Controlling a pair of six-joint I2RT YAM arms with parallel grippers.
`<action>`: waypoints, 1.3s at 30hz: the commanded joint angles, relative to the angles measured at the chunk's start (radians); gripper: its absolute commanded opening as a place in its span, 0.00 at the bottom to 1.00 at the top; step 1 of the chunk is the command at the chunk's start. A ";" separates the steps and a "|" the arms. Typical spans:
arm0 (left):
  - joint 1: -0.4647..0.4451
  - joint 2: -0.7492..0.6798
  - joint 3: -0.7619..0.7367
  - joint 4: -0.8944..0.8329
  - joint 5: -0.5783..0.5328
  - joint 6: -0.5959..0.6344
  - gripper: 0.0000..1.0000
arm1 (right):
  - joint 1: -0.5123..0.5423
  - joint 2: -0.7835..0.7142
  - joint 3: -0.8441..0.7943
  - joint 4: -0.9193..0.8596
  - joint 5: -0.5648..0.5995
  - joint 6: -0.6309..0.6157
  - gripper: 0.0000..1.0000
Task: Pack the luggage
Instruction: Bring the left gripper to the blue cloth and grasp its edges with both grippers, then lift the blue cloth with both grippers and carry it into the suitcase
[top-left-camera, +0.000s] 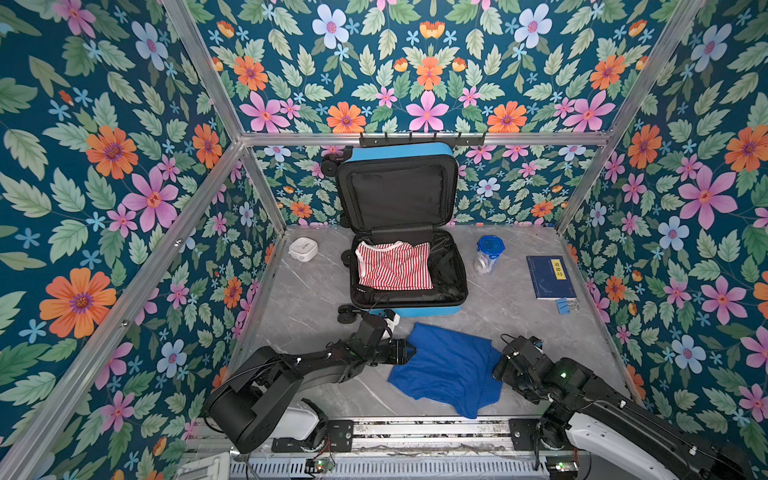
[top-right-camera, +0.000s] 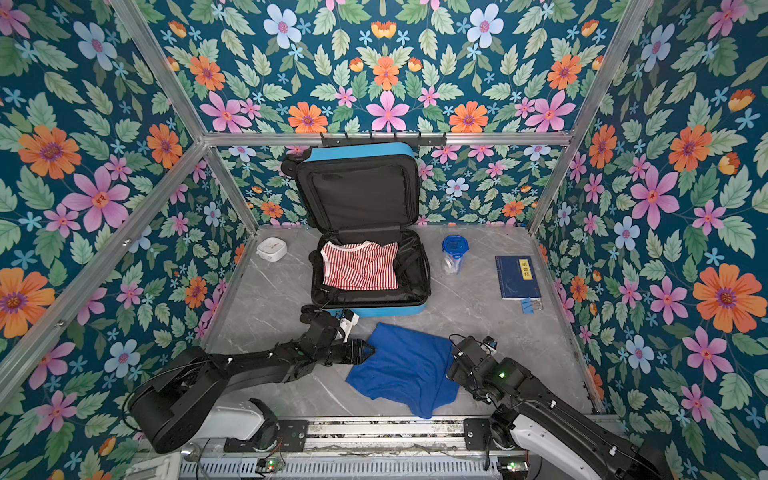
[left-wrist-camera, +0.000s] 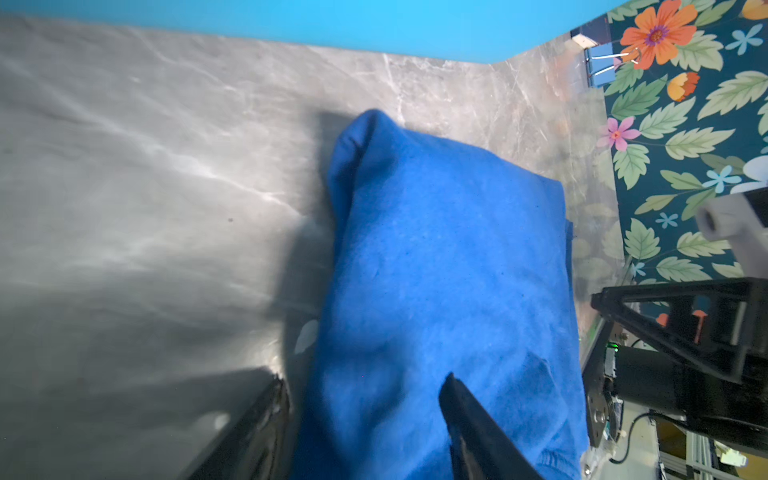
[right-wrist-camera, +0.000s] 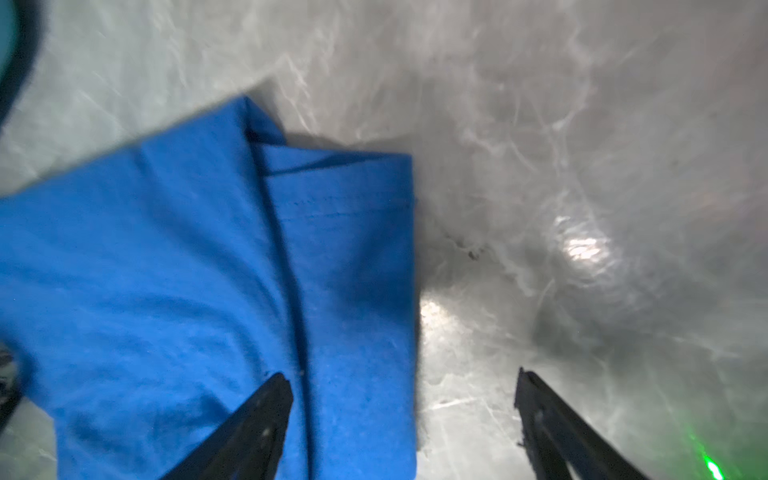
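The luggage (top-left-camera: 428, 310) (top-right-camera: 386, 311) lies open at the back middle of the table, its black-lined lid propped upright against the wall. A red-and-white striped garment (top-left-camera: 392, 266) lies in its lower half. In front of it a blue cloth (top-left-camera: 446, 365) (top-right-camera: 405, 365) (left-wrist-camera: 449, 257) (right-wrist-camera: 166, 270) lies loosely folded on the table. My left gripper (top-left-camera: 409, 350) (left-wrist-camera: 366, 378) is open at the cloth's left edge, one finger over the fabric and one beside it. At the cloth's right edge my right gripper (top-left-camera: 498, 368) (right-wrist-camera: 402, 373) is wide open, straddling the hem.
A white box (top-left-camera: 303, 248) sits left of the suitcase. To its right are a clear jar with a blue lid (top-left-camera: 488, 253), a dark-blue book with a yellow label (top-left-camera: 550, 276) and a blue binder clip (top-left-camera: 565, 305). Floral walls enclose the marble table (top-left-camera: 316, 299).
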 joint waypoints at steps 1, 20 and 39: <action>-0.008 0.014 0.005 0.015 -0.023 0.006 0.63 | -0.001 0.044 -0.017 0.089 -0.045 0.023 0.83; -0.064 0.105 0.030 0.078 -0.002 -0.019 0.55 | 0.001 0.189 -0.053 0.378 -0.118 0.026 0.75; -0.093 -0.021 0.149 -0.090 0.001 -0.006 0.00 | 0.000 0.310 0.118 0.405 -0.203 -0.033 0.00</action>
